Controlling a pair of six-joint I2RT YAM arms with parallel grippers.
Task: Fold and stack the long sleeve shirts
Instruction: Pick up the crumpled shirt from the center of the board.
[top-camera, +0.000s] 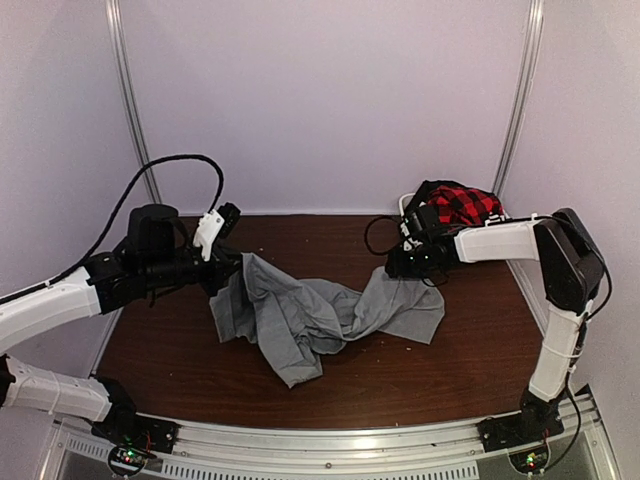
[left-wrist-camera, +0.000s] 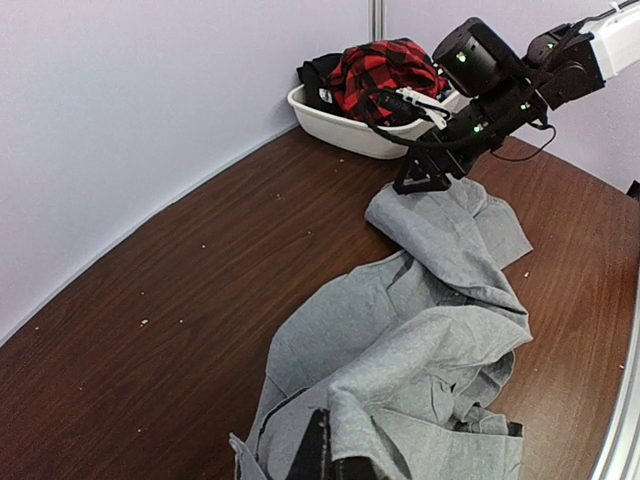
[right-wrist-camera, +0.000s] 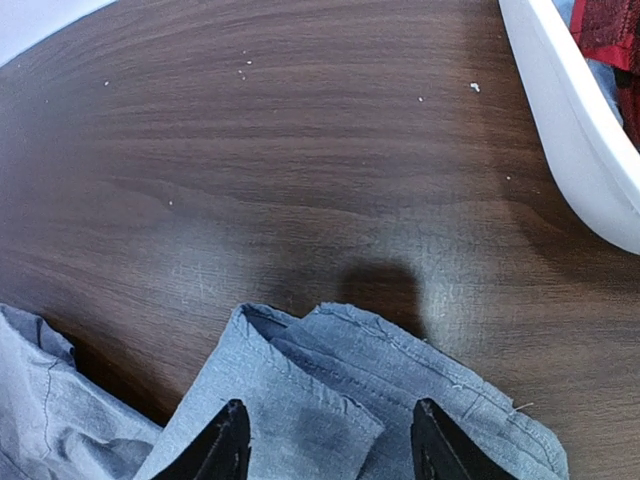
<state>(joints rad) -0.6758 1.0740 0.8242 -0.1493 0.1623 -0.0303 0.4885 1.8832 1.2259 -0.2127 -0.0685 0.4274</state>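
A light-grey long sleeve shirt (top-camera: 320, 315) lies crumpled across the middle of the brown table. My left gripper (top-camera: 225, 272) is at its left edge and shut on a fold of it, which is raised high; in the left wrist view the cloth (left-wrist-camera: 430, 330) drapes over the gripper (left-wrist-camera: 335, 460). My right gripper (top-camera: 398, 265) is at the shirt's far right corner. In the right wrist view the gripper (right-wrist-camera: 330, 445) is open, its fingers (right-wrist-camera: 228, 445) spread on either side of the shirt's hemmed edge (right-wrist-camera: 330, 390), which lies flat on the table.
A white basin (top-camera: 408, 212) holding a red-and-black plaid garment (top-camera: 462, 203) stands at the back right, close behind my right gripper; its rim shows in the right wrist view (right-wrist-camera: 570, 130). White walls enclose the table on three sides.
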